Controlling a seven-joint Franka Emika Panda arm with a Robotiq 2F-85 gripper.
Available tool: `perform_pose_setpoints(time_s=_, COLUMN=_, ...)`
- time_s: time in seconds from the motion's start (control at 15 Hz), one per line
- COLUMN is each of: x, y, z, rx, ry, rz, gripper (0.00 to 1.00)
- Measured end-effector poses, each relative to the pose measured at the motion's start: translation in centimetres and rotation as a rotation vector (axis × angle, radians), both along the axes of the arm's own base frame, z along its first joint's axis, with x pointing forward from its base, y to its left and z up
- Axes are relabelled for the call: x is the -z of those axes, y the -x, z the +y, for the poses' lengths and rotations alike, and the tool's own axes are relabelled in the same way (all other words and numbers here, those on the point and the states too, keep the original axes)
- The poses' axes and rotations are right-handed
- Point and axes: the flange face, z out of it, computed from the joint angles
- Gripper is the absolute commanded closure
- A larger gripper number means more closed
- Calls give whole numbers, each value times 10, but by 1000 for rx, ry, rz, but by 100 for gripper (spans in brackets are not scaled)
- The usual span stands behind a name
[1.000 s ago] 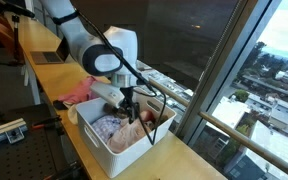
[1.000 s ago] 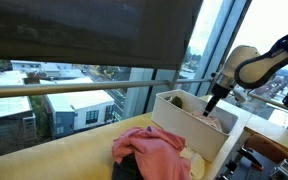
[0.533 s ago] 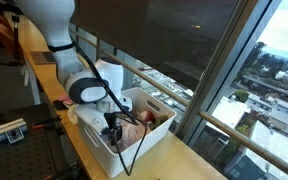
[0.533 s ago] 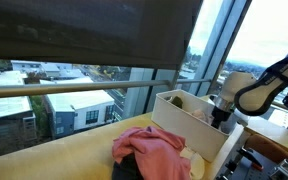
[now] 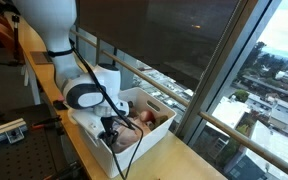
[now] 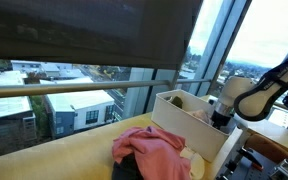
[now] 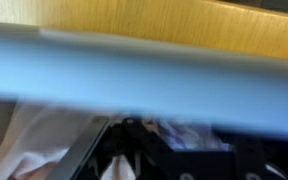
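A white bin (image 5: 97, 148) full of crumpled clothes (image 5: 145, 118) stands on a wooden table (image 5: 49, 75) by the window. My gripper (image 5: 112, 133) reaches down into the bin's near side, among the clothes. In an exterior view the gripper (image 6: 218, 118) dips behind the bin's wall (image 6: 184, 118). The wrist view is blurred: the bin's pale rim (image 7: 144, 68) crosses the picture, with whitish cloth (image 7: 44, 140) below it. There the dark gripper (image 7: 149, 135) has light fabric between its fingers; how far they have closed is unclear.
A pink garment (image 6: 154, 148) lies over a dark one (image 6: 127, 170) on the table beside the bin. Window glass and a railing (image 5: 174, 90) run along the table's far side. A laptop (image 5: 46, 55) sits further back on the table.
The arm has come down from above the bin, and the gripper has sunk into the clothes at its near side. Its fingers have begun to close.
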Motion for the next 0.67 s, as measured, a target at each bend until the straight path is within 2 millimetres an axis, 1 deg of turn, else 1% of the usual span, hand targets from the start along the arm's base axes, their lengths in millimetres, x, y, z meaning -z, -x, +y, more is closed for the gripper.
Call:
perform_pose_setpoints(time_s=0.2, x=-11, y=-2, z=-2, rx=5, ry=-12, rz=-19, gripper=86)
perform_pose_setpoints(time_s=0.33, x=-23, y=-3, z=-7, rx=15, ry=-27, rz=-38, gripper=99)
perform_pose_setpoints(time_s=0.47, x=-41, y=-3, z=-14, rx=26, ry=-47, rz=-66, gripper=100)
perform_pose_setpoints(time_s=0.53, x=-53, y=-4, z=-17, rx=31, ry=-56, rz=-80, gripper=97)
perform_pose_setpoints(time_s=0.67, x=-82, y=-8, z=-23, rx=35, ry=-69, rz=-108, gripper=97)
